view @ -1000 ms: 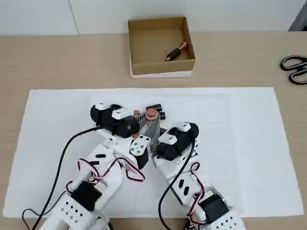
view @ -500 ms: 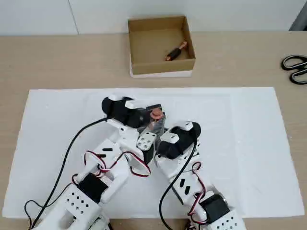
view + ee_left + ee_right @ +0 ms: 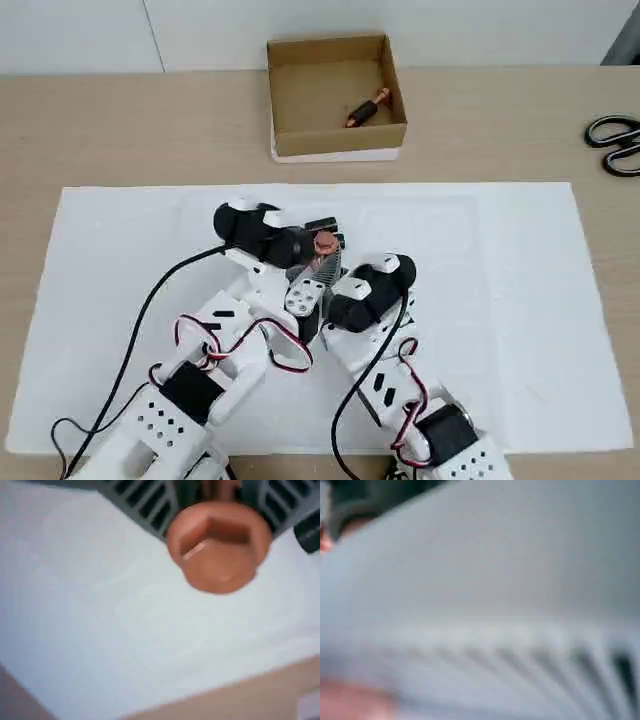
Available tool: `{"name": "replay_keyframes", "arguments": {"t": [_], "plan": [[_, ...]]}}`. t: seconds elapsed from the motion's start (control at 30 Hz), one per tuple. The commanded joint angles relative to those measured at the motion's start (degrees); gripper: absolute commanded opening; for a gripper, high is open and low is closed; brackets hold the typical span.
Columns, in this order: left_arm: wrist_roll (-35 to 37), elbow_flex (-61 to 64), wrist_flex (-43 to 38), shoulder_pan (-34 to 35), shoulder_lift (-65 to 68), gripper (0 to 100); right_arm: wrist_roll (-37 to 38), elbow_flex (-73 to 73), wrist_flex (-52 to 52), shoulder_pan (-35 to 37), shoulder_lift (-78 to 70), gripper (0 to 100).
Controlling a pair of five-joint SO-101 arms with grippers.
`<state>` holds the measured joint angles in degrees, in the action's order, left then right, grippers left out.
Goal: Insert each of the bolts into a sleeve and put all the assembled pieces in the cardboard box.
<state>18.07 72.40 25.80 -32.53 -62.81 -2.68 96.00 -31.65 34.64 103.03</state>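
One assembled piece [image 3: 366, 108] lies in the cardboard box [image 3: 300, 100], behind the sheet [image 3: 520, 300].

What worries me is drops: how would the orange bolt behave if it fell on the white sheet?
Probably light and stiff: the bolt looks like moulded plastic. Its wide round head on a thinner shank suggests it would roll in a short curve.

The whole surface [image 3: 100, 130] is overlooked from above by the fixed high camera. The left wrist camera is held very near the bolt [image 3: 218, 547], above the white sheet [image 3: 100, 630]; both are shared with the high view. The right wrist camera is set nearer still.
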Motion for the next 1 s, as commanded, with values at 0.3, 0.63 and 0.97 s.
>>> {"name": "replay_keyframes", "arguments": {"t": [0.3, 0.63, 0.97], "plan": [[0.4, -0.5, 1.0, -0.1, 0.4, 1, -0.2, 0.4, 0.0, 0.6, 0.9, 0.3], [0.4, -0.7, 7.1, -0.2, 0.3, 16, -0.2, 0.4, 0.0, 0.6, 0.9, 0.3], [0.3, -4.3, 7.6, 1.7, 0.3, 18, -0.2, 0.4, 0.0, 0.6, 0.8, 0.3]]}}
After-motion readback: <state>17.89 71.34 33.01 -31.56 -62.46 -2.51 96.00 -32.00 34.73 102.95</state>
